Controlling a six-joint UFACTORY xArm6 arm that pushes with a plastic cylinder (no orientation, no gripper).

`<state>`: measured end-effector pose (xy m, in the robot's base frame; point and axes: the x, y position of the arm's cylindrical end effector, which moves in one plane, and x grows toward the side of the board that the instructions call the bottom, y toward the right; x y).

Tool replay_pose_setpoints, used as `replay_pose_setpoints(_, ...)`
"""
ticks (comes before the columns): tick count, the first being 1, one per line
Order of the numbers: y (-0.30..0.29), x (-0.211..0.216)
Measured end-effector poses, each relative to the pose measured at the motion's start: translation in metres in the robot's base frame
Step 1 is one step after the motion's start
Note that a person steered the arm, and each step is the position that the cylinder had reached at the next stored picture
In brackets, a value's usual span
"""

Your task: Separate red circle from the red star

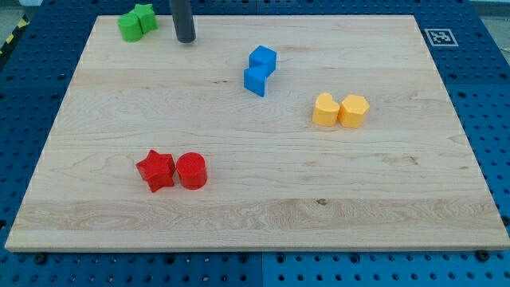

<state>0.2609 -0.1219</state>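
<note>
The red circle [191, 171] sits at the view's lower left of the wooden board, touching the red star [156, 170] on its left side. My tip [186, 40] is near the view's top, left of centre, far above both red blocks. It stands just to the right of the green blocks and touches no block.
Two green blocks [136, 21] sit together at the top left corner. Two blue blocks [259, 70] sit together near the top centre. Two yellow blocks [340, 110] sit side by side at the right. The wooden board [263, 215] lies on a blue pegboard, with a marker tag [437, 37] at top right.
</note>
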Motion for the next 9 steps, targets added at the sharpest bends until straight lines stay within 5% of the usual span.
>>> replay_pose_setpoints(5, 0.039, 0.103)
replay_pose_setpoints(8, 0.101, 0.21)
replay_pose_setpoints(9, 0.119, 0.277)
